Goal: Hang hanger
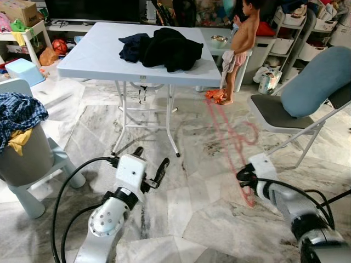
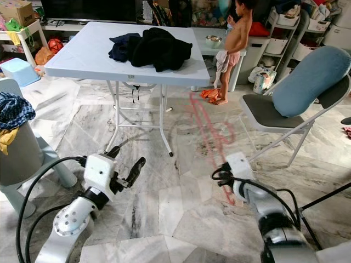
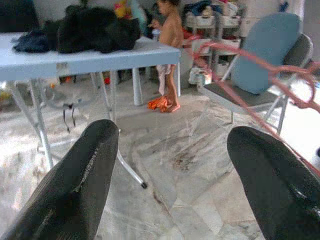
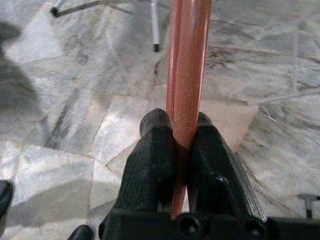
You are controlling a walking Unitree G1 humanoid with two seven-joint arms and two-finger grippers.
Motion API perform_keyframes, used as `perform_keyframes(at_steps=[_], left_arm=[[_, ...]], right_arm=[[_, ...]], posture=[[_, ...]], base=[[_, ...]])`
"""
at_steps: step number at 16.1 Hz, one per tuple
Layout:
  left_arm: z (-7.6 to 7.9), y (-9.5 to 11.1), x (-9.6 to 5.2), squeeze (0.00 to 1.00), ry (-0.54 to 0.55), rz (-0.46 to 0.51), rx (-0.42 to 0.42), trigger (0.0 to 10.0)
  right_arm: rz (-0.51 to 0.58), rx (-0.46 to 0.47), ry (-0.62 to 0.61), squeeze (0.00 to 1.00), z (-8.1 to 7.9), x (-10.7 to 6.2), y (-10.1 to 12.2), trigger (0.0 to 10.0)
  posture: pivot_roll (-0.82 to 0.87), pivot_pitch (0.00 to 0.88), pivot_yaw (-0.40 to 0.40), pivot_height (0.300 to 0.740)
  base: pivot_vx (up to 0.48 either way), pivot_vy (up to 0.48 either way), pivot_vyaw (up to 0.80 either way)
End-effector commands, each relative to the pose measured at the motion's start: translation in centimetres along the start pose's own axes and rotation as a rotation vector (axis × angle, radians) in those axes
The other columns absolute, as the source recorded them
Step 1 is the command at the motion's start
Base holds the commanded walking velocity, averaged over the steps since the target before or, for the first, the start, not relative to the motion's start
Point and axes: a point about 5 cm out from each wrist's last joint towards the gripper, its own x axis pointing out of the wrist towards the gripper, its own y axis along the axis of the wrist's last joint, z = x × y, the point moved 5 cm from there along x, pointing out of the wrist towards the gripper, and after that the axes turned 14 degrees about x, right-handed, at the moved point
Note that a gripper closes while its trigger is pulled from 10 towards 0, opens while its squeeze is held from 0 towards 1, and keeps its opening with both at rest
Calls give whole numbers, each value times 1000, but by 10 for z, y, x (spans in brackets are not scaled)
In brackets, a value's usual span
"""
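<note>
1. Hanger (image 4: 186,65) — a pink one — is sitting clamped in the right hand (image 4: 176,131), well above the floor.
2. Left hand (image 3: 170,175) is hovering open, empty.
3. Hanging is not yet done — no rail appearing nearby.

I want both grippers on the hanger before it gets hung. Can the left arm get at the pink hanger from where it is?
Probably yes. The left gripper is open, and bare floor separates it from the pink hanger, which the right gripper holds.
</note>
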Motion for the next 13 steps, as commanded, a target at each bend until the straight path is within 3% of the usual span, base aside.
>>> perform_keyframes(at_steps=[1, 2, 3, 11, 13], left_arm=[[-10, -5, 3, 0, 52, -31, -64, 10000], [-13, -6, 3, 0, 67, -38, -84, 10000], [-16, -7, 4, 0, 74, -44, -90, 10000], [-16, -4, 9, 0, 56, -26, -216, 10000], [-15, -2, 9, 0, 43, -17, -237, 10000]], right_arm=[[40, 38, -15, 0, -2, -2, 7, 3686], [40, 40, -18, 0, -5, -3, 5, 9569], [47, 43, -30, 0, -6, -4, 5, 10000], [73, 51, -63, 0, -23, -8, 11, 10000], [74, 47, -60, 0, -26, -10, 12, 10000]], posture=[[-91, 0, -85, 740], [-91, 0, -84, 740], [-91, 0, -85, 740], [-86, 0, -91, 740], [-85, 0, -91, 740]], base=[[0, 0, 0], [0, 0, 0], [0, 0, 0], [0, 0, 0], [289, 120, 0]])
